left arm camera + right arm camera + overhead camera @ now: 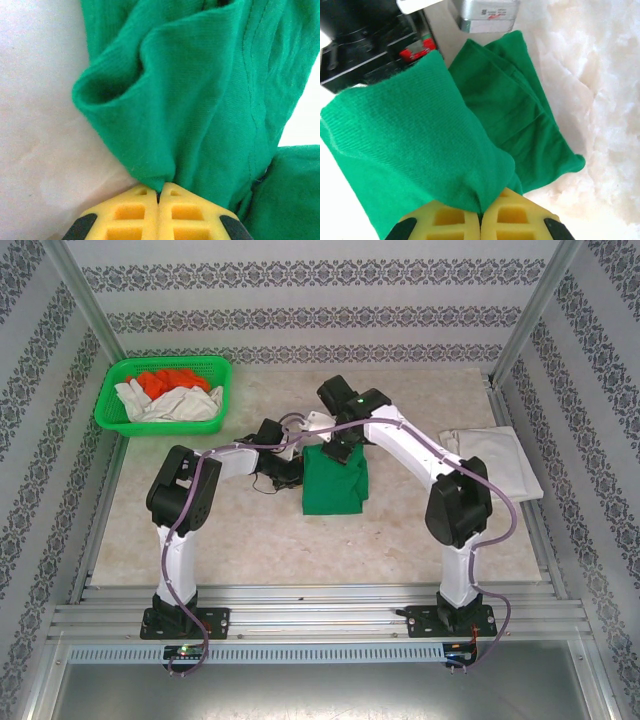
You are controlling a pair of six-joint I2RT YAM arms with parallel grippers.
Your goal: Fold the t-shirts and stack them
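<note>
I am clamping my left end effector [159, 192] and my right end effector [481, 209] each tight on a fold of the dark green t-shirt [336, 490], which is lying at the middle of the bench [300, 550].

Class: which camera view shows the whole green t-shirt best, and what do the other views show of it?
The top external view: the green t-shirt lies on the table, partly folded, most of its outline visible. The wrist views show close-up bunched cloth pinched in the shut left gripper and right gripper.
</note>
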